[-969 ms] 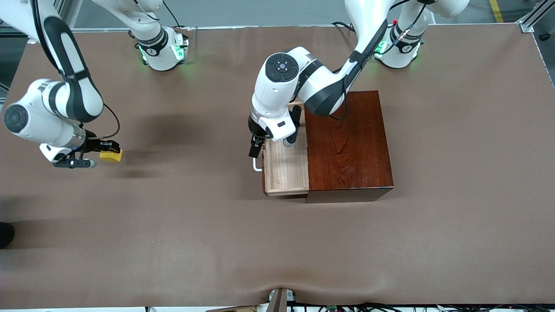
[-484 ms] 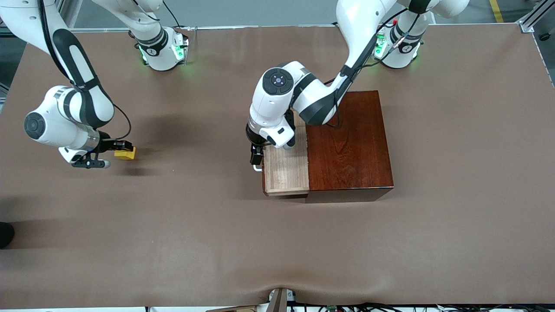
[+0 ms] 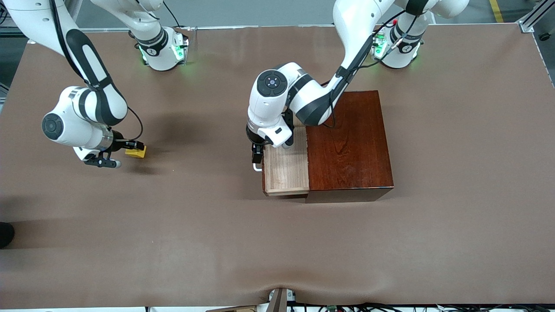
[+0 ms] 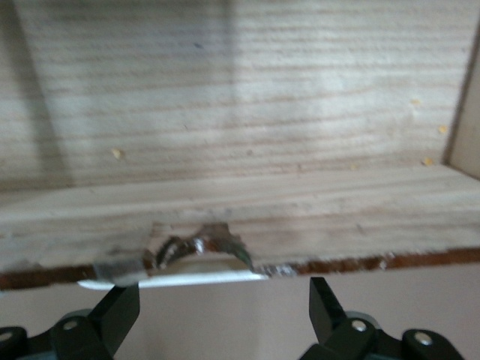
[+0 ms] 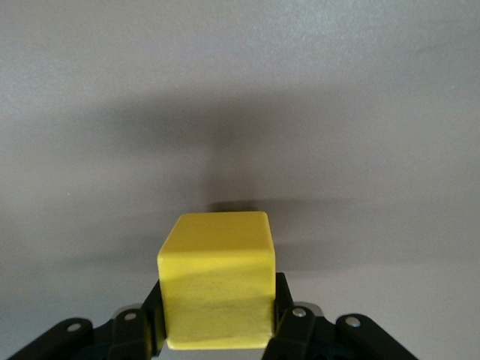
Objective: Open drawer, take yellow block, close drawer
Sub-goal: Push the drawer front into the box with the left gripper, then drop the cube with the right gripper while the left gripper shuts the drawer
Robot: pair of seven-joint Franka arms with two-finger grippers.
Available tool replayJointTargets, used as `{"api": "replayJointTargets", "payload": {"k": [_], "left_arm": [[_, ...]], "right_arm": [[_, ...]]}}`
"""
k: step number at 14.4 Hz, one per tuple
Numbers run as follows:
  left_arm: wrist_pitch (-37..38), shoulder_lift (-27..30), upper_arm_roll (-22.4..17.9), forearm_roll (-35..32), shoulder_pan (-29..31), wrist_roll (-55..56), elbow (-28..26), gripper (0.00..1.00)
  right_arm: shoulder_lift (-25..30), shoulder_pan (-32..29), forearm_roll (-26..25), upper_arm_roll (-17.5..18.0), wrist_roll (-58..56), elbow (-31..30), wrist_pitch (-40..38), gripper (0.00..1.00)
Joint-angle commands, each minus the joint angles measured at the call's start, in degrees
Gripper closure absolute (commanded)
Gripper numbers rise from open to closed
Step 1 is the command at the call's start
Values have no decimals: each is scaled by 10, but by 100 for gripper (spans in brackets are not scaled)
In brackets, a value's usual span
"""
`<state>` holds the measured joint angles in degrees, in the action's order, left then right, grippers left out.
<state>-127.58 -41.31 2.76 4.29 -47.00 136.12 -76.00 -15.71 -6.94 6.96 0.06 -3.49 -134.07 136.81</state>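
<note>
The left claw (image 3: 257, 157) hangs with its fingers (image 4: 112, 319) spread, both by the white handle (image 4: 172, 279) of the drawer (image 3: 286, 171), which stands pulled out of the dark wooden box (image 3: 349, 143) just past the claw. Well apart from it, toward the right arm's end of the table (image 3: 277, 242), the right claw (image 3: 130, 149) is over the bare table, pinching the yellow block (image 5: 217, 289) between its fingers.

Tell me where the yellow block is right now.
The yellow block is clamped in the right claw, over bare table toward the right arm's end, well apart from the drawer; the right wrist view shows it between the fingers.
</note>
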Motion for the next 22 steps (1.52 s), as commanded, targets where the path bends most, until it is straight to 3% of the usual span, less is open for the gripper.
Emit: {"api": "replayJointTargets", "payload": {"k": [1,3,4,5,6,7,8,12,15,22], "left_arm": [[39,-4,-3,-16,-5,14,14,0],[63,0,-3,-23,-5,14,14,0],[78,0,-4,-23,-5,14,15,0],[90,1,-6,-23,-4,14,16,0],[99,4,-6,-33,-3,14,16,0],[109,7,-6,-59,-4,15,16,0],[124,9,-5,-80,-4,15,16,0],[177,11,-5,-127,-2,15,16,0],[208,14,-17,-131,4,14,16,0],[261,30,-64,-131,3,15,16,0]], "right_arm": [[11,2,12,-1,8,-16,14,85],[10,2,12,-1,7,-20,14,85],[10,2,11,-1,7,-20,14,79],[10,2,11,-1,6,-19,14,62],[10,2,11,-1,6,-18,14,39],[10,6,10,-1,6,-17,15,8],[10,12,10,-1,6,-17,21,0],[20,13,10,-1,-1,-5,12,0],[53,17,8,1,-1,40,-48,0],[66,28,-33,0,16,322,-373,0]]}}
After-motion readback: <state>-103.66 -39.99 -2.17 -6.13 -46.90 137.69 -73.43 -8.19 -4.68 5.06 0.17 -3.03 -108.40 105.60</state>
